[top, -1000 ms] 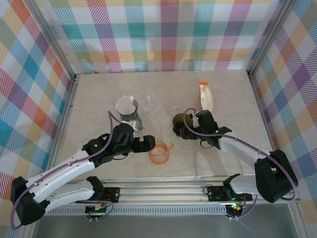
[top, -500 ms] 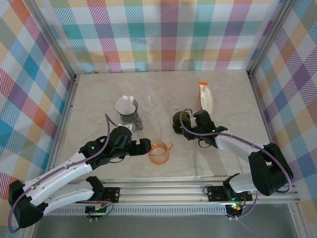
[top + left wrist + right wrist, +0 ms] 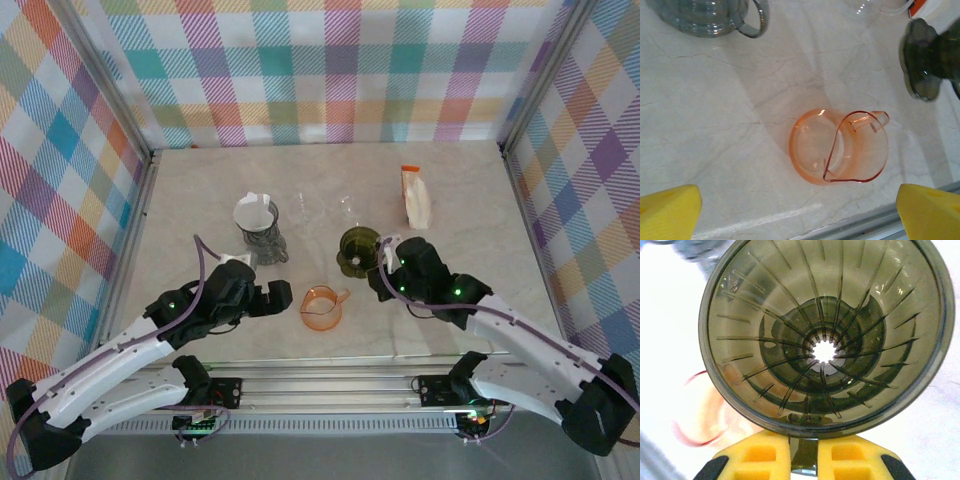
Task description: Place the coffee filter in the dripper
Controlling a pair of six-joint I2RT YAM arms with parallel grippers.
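Left arm's pulled back, left gripper (image 3: 277, 297) spread wide. From the top: filter (image 3: 254, 212) sits in grey dripper (image 3: 264, 238) at ten o'clock. Left wrist: orange jug (image 3: 839, 146) dead centre. Right wrist: right gripper (image 3: 804, 456) at six o'clock pinches green dripper (image 3: 825, 340).

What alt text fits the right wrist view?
Looking down into an empty dark green ribbed dripper, its handle pinched between the yellow pads of the right gripper at the bottom. A blurred orange cup shows lower left.
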